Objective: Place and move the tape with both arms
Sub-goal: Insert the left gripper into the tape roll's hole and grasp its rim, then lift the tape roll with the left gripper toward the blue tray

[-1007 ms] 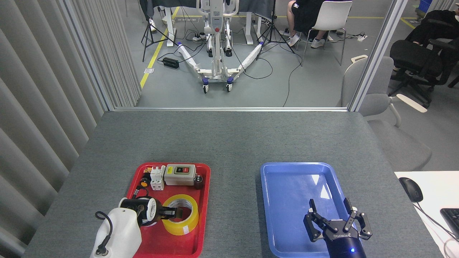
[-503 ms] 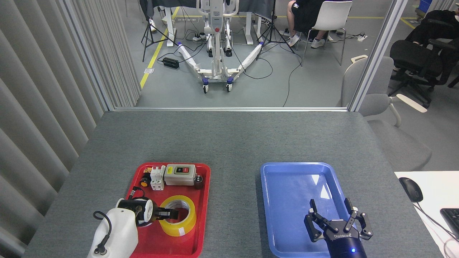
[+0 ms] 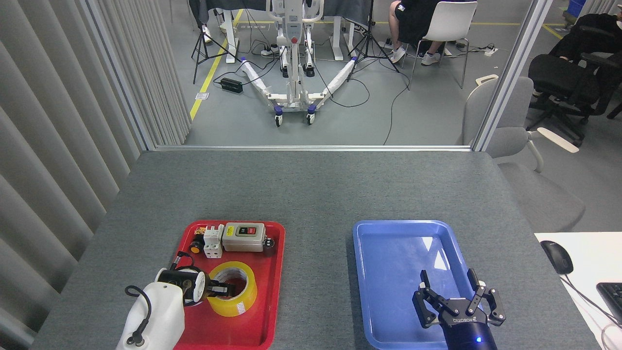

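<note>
While the tape (image 3: 232, 288) sits in the red tray (image 3: 272, 291) at lower left, the left tool (image 3: 218, 290) reaches into its core, grip unclear. At lower right, the right tool (image 3: 457, 299) hangs spread over the blue tray (image 3: 388, 233); transfer apparently not begun.

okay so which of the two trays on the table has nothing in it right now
The blue tray, on the right. Its floor is bare, with the right gripper above its near end. The red tray holds the tape and switch parts.
</note>
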You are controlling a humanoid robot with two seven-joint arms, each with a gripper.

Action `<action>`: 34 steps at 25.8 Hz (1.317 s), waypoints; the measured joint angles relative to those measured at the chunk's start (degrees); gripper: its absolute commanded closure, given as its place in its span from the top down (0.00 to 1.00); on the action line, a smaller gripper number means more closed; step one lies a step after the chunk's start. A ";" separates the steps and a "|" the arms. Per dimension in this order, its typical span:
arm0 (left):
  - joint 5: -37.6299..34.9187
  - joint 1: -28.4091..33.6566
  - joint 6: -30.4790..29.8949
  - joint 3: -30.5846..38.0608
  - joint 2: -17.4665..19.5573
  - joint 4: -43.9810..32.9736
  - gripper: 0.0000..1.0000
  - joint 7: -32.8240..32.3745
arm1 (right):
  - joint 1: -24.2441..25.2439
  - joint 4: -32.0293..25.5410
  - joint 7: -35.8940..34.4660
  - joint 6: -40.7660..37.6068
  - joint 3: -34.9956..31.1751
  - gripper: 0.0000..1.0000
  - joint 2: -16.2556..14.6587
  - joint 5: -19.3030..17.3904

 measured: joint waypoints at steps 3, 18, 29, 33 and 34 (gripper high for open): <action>0.74 -0.07 -1.64 0.21 0.39 0.00 0.17 -0.18 | -0.12 0.00 0.10 0.02 0.04 1.00 0.00 0.04; 29.94 1.38 9.33 8.36 -1.74 -6.89 0.00 10.26 | -0.24 -1.32 0.11 0.03 0.06 1.00 0.59 0.05; 62.19 11.84 0.93 8.84 -2.00 -21.36 0.00 6.11 | 0.71 -3.82 -0.15 -0.75 2.10 1.00 -1.22 -0.79; 67.79 17.85 0.14 8.77 -3.14 -27.84 0.00 4.81 | 1.09 -6.23 -0.34 -4.43 3.26 1.00 -3.91 -6.12; 68.48 19.32 -0.04 8.67 -3.54 -29.33 0.00 4.43 | 1.38 -6.82 -0.46 -6.89 3.36 1.00 -5.23 -9.24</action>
